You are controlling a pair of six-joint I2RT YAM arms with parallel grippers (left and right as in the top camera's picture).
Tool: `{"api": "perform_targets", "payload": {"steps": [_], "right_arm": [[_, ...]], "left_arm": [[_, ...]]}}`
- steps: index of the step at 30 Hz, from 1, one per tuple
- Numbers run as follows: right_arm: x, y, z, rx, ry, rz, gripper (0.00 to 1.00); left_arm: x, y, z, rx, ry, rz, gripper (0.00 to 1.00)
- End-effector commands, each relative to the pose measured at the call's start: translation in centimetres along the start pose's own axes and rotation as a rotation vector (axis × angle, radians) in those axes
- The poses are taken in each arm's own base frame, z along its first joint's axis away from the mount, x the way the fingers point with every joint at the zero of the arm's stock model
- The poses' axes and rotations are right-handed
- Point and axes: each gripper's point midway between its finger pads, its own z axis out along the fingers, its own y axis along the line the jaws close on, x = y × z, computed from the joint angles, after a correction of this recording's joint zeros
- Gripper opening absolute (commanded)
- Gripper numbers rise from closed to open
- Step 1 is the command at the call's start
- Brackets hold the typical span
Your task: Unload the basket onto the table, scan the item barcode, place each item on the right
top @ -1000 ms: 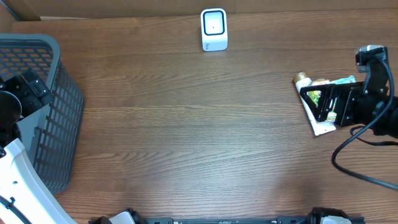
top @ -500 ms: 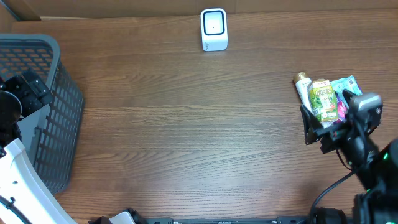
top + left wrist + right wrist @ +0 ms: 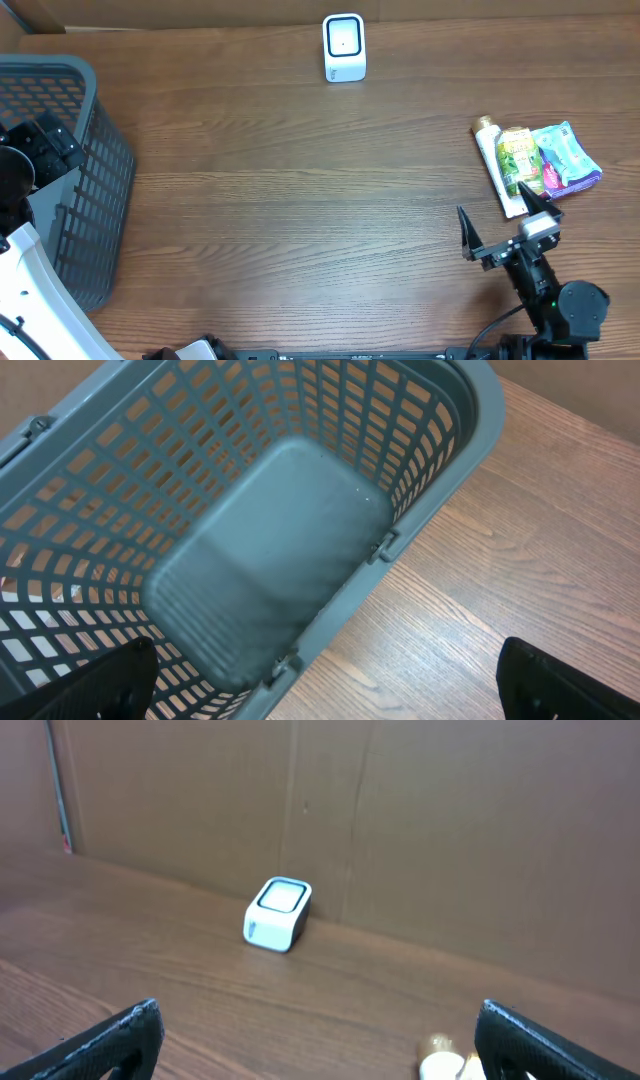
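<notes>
The right claw [image 3: 498,220] is hovering with jaws spread wide and empty, near a tube [image 3: 492,165], green packet [image 3: 520,160] and teal pouch [image 3: 565,158] lying together at the surface's [image 3: 300,200] right side. The white scanner [image 3: 344,47] is standing at the far edge. The left claw [image 3: 325,682], gaping empty, is hanging over the grey basket [image 3: 440,450].

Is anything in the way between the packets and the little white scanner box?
No. Only bare wooden table lies between the packets and the white scanner. Nothing visible blocks the way.
</notes>
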Motion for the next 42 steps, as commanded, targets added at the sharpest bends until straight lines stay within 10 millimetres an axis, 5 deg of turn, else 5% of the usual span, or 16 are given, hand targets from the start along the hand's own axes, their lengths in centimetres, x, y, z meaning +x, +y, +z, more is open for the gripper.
{"api": "perform_targets", "payload": {"steps": [1, 13, 42], "right_arm": [[0.7, -0.2, -0.1, 0.024, -0.036, -0.021, 1.00], [4.4, -1.6, -0.7, 0.133, 0.061, 0.013, 1.00], [4.4, -2.0, -0.8, 0.154, 0.063, 0.012, 1.00]], "left_arm": [[-0.3, 0.1, -0.1, -0.005, -0.008, -0.013, 1.00], [-0.3, 0.1, -0.1, -0.005, -0.008, -0.013, 1.00], [-0.3, 0.1, -0.1, -0.005, -0.008, -0.013, 1.00]]}}
